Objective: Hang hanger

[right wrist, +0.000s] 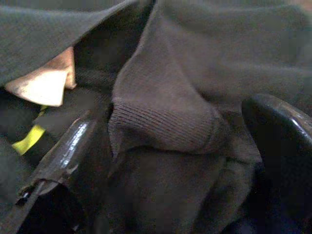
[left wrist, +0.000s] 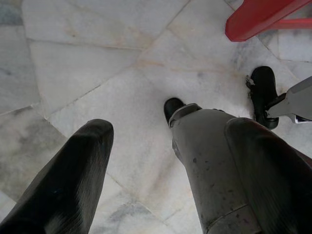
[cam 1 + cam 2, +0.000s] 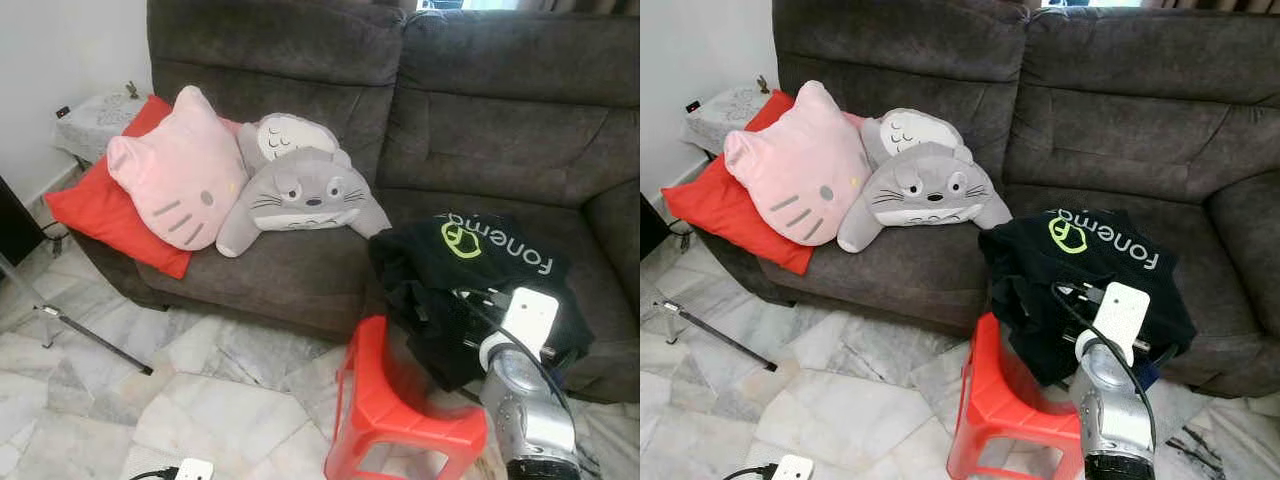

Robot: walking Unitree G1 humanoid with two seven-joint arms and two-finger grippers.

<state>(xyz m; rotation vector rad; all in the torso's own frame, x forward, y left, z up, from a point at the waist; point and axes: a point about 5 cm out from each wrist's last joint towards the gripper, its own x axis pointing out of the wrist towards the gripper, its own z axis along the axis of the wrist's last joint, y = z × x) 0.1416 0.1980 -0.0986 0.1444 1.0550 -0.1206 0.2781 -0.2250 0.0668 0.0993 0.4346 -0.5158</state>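
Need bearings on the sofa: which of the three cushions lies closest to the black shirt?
The grey Totoro cushion: its paw nearly reaches the black shirt. The pink cat cushion and red cushion lie farther left.

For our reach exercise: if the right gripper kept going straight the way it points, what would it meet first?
Most likely the black garment: its ribbed fold lies between the right gripper jaws, seemingly touching already, with the sofa beneath.

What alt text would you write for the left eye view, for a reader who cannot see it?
A black shirt with a green logo lies crumpled on a dark grey sofa, and the robot's right arm reaches into it. Left on the sofa lie three cushions: red, pink cat, grey. A red stool stands in front.
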